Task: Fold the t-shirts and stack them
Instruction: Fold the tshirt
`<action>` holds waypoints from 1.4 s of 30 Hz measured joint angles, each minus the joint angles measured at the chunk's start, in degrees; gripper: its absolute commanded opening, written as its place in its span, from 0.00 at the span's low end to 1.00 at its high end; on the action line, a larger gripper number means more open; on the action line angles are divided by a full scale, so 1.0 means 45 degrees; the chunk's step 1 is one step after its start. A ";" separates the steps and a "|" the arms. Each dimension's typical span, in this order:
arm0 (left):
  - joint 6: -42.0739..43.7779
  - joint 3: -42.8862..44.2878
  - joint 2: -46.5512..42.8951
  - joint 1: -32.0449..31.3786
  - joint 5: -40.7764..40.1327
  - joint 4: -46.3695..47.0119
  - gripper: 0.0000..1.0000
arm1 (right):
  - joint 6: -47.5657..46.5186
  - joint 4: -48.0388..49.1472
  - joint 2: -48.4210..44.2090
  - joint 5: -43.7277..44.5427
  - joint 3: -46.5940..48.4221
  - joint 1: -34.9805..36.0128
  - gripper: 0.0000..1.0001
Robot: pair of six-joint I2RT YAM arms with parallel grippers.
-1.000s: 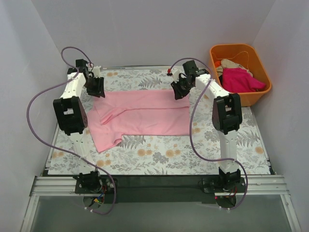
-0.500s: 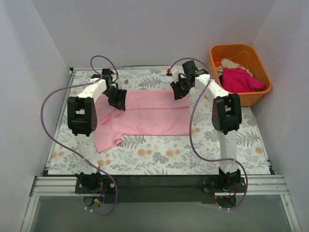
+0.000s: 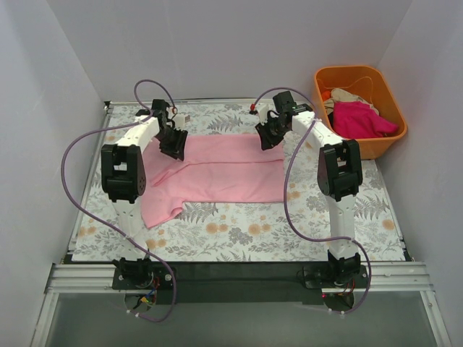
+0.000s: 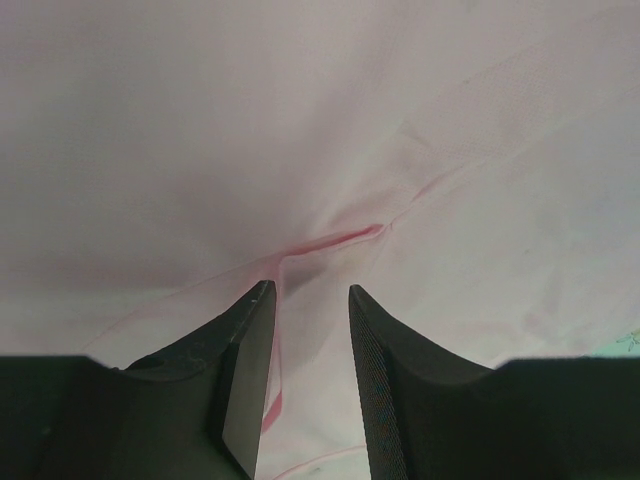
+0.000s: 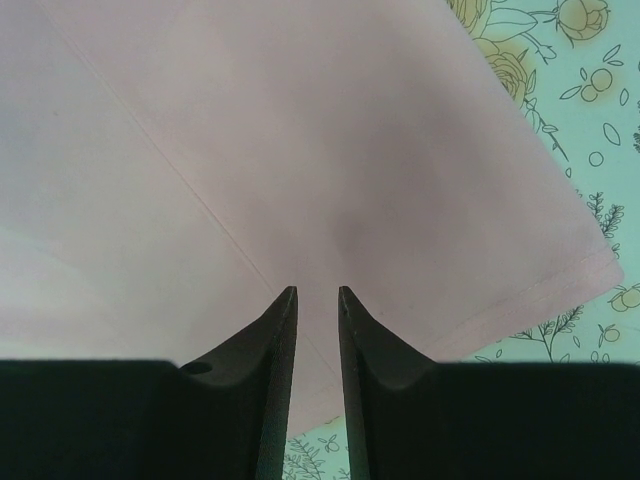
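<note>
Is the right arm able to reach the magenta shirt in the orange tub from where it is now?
Probably yes. The magenta shirt lies on top in the open tub, just right of the right gripper, nothing between. And that gripper is part open over the pink shirt, so it has nothing to let go of first.

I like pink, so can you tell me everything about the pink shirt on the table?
The pink t-shirt is soft, plain, light pink cloth, lying flat on the flowery table, folded lengthwise with a crease along its middle. One short sleeve sticks out toward the near left. Its stitched hem is at the right end. The left gripper and right gripper are both down at its far edge, nothing between their fingers.
</note>
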 measured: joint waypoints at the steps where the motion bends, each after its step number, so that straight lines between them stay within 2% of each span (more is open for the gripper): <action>1: 0.0024 0.0078 0.0000 0.0005 -0.0083 0.0034 0.35 | 0.0000 0.0000 0.0000 0.0000 -0.0029 0.0000 0.26; 10: 0.0083 0.0316 0.0155 0.0010 -0.0214 0.0034 0.32 | -0.0039 0.0000 0.0000 0.0010 -0.0053 -0.0053 0.26; 14: 0.0107 0.0316 0.0233 0.0010 -0.0209 0.0034 0.26 | -0.0044 0.0000 0.0000 0.0015 -0.0053 -0.0087 0.26; 22: 0.0219 0.0311 0.0262 0.0010 -0.0185 -0.0087 0.22 | -0.0049 0.0000 0.0000 0.0044 -0.0053 -0.0151 0.25; 28: 0.0282 0.0301 0.0282 0.0010 -0.0175 -0.0253 0.27 | -0.0049 0.0000 0.0000 0.0044 -0.0053 -0.0170 0.25; 30: 0.0282 0.0291 0.0282 0.0010 -0.0185 -0.0243 0.34 | -0.0053 0.0000 0.0000 0.0044 -0.0053 -0.0170 0.26; 33: 0.0282 0.0282 0.0287 0.0010 -0.0223 -0.0243 0.35 | -0.0053 0.0000 0.0000 0.0039 -0.0053 -0.0165 0.25; 37: 0.0272 0.0282 0.0345 0.0010 -0.0233 -0.0238 0.27 | -0.0053 0.0000 0.0000 0.0044 -0.0058 -0.0170 0.26; 42: 0.0301 0.0228 0.0515 0.0010 -0.0194 -0.0267 0.05 | -0.0102 0.0000 0.0000 0.0044 -0.0058 -0.0180 0.25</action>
